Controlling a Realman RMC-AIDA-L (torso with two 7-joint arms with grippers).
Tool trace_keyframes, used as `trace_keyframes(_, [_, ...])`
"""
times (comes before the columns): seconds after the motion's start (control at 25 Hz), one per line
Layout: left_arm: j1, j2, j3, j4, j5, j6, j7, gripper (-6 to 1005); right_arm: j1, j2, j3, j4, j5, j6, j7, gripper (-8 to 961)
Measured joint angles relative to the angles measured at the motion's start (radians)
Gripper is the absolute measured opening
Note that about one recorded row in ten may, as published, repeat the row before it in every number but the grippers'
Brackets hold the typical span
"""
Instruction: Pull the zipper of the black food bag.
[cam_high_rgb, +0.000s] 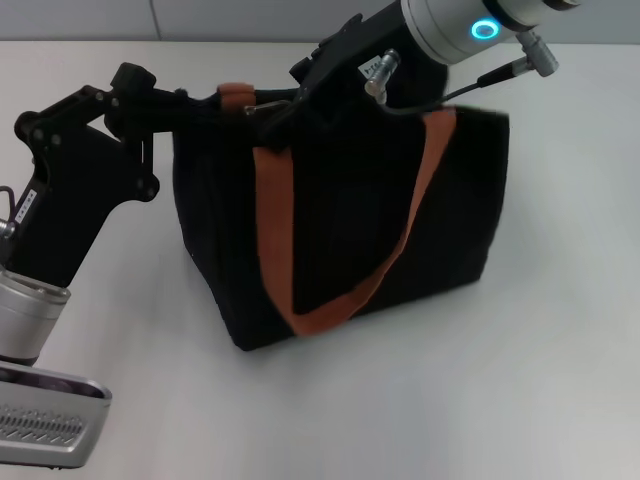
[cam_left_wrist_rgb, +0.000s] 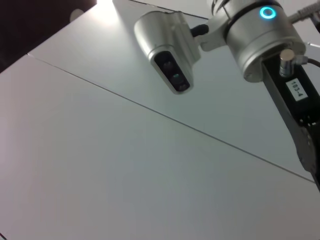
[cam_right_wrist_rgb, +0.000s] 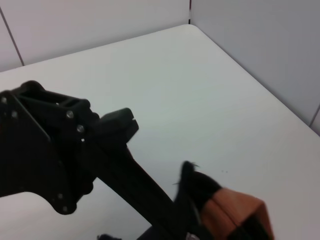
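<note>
White and matte, the worktop (cam_high_rgb: 520, 380) runs back to a pale panelled wall, and the large boxy black fabric food bag (cam_high_rgb: 350, 220) stands on it near the middle, toward the far edge. The bag sits upright with one corner turned toward the near edge. An orange-brown webbing strap handle (cam_high_rgb: 285, 250) runs down its front face, loops along the lower part and climbs again on the right side; a second orange-brown strap end (cam_high_rgb: 234, 97) shows at the top left corner. The fabric is dull and dark, with little visible detail. The zipper cannot be made out in any view; the bag's top is hidden behind the arms.

The black left claw (cam_high_rgb: 124, 85) reaches in from the left edge to the bag's top left corner, its fingers pinched on the fabric beside the strap end. In the right wrist view the same claw (cam_right_wrist_rgb: 187, 202) meets black fabric next to the orange strap. The right claw (cam_high_rgb: 315, 70) comes down over the bag's top from the far right; whether it is wide or narrow cannot be told.
</note>
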Motion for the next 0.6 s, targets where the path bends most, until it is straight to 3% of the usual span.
trace_keyframes(0.6, [0.005,0.0,-0.002,0.002,-0.006,0.021,0.001,23,-0.023,-0.004,0.125,0.006,0.08,-0.057,0.0,837])
